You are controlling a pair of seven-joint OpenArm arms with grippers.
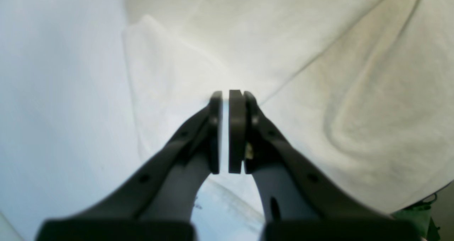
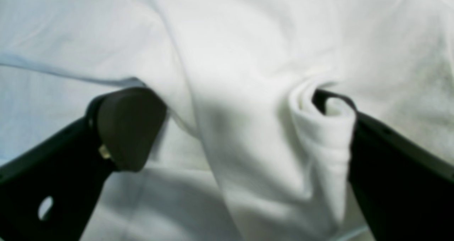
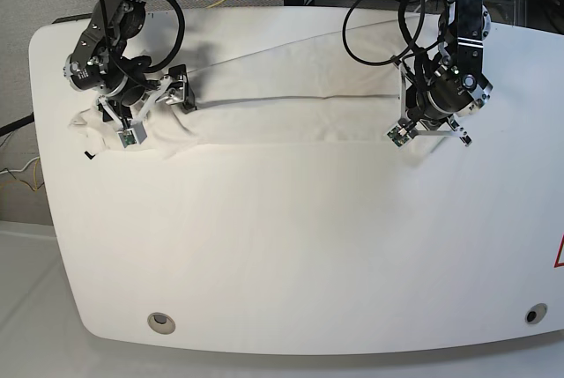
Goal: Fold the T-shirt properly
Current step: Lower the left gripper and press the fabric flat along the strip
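The white T-shirt (image 3: 291, 105) lies in a long creased band across the far part of the white table (image 3: 291, 263). Its small black tag (image 3: 88, 156) shows at the left end. My right gripper (image 3: 141, 107) is at that left end. In the right wrist view it (image 2: 230, 102) is wide open, with bunched cloth (image 2: 248, 56) between the fingers and a fold draped over one fingertip (image 2: 333, 102). My left gripper (image 3: 430, 118) is at the shirt's right end. In the left wrist view it (image 1: 225, 95) is closed to a thin slit, and creases in the cloth (image 1: 319, 56) run to its tips.
Black cables (image 3: 379, 17) loop behind the left arm at the table's far edge. Two round holes (image 3: 160, 321) sit near the front edge. A green object (image 1: 415, 216) shows past the cloth in the left wrist view. Bare tabletop (image 1: 53, 92) lies beside the shirt's edge.
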